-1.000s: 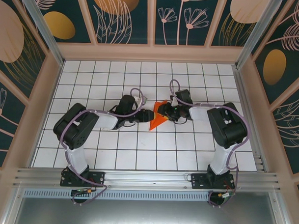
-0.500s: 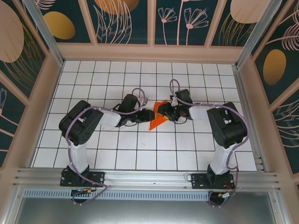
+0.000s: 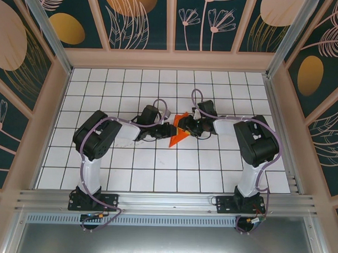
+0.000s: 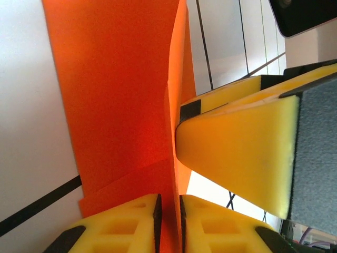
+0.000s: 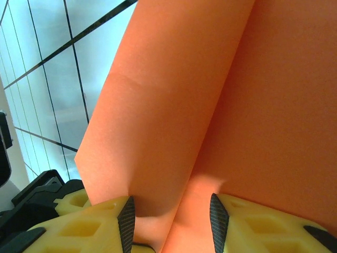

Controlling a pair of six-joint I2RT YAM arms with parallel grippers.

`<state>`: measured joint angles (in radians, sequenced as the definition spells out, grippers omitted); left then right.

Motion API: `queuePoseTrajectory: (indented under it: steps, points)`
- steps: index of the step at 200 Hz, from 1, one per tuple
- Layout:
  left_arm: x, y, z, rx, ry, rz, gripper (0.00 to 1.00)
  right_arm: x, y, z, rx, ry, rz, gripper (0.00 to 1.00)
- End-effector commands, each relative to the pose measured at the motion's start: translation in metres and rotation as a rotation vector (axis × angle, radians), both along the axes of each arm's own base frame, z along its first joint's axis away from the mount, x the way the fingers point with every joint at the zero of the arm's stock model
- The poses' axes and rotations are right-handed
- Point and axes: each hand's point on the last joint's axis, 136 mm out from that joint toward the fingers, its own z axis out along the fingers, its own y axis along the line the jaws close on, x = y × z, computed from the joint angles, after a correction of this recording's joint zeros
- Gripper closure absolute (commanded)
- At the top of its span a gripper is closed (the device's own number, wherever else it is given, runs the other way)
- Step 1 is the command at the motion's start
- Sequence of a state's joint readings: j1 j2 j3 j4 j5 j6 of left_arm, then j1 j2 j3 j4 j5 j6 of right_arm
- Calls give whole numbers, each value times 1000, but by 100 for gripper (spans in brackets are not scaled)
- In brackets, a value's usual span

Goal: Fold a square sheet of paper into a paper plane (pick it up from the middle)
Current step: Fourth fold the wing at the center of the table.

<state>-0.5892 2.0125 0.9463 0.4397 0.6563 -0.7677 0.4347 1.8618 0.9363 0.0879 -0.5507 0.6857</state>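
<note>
1. Orange-red sheet (image 3: 178, 136) lies mid-desk, wedged between the two hands, with its pointed end poking out below them toward the arm bases.
2. Left hand (image 3: 170, 130) reaches in from its own side and right hand (image 3: 184, 126) from the other, the two almost nose to nose over the paper.
3. Left wrist camera: that hand's yellow fingers (image 4: 131, 224) are pressed together on a standing edge of the sheet, with only a paper-filled slit between them. Clamped!
4. The same view catches a fat yellow finger of the right hand (image 4: 237, 147) touching the sheet just beside that grip, and an overlapping flap near the left fingers.
5. Right wrist camera: the right hand's black pads (image 5: 126, 221) sit wider apart, with a puffed fold of sheet lying loose between them. It is not clamped on paper yet.
6. From the top, both contacts are hidden under the hands.
7. The desk (image 3: 156, 170) is white with a black grid. An aluminium rail (image 3: 166, 201) runs along its near edge, and dark teal walls (image 3: 139, 20) carry tan leaves and flowers.
</note>
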Motion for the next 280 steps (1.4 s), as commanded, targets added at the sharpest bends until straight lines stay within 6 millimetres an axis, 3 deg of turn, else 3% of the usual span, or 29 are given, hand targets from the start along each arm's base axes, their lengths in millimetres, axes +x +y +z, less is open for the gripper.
queuePoseTrajectory:
  steps: [1,81,162,209,236,280]
  points:
    - [-3,-4,-4,0,8,-37,81,-7,-11,-29,-94,46,-8,54]
    - [7,-7,2,8,-41,-34,79,-9,-14,-37,-126,67,-16,54]
    - [7,-7,18,-23,-78,-41,68,-12,-17,-43,-170,91,-27,54]
    - [5,17,22,41,-95,15,62,-13,-18,-44,-181,95,-31,54]
    - [4,28,23,64,-94,39,63,-15,-19,-45,-185,101,-34,53]
    - [6,26,43,22,-129,53,72,-16,-21,-49,-208,118,-51,52]
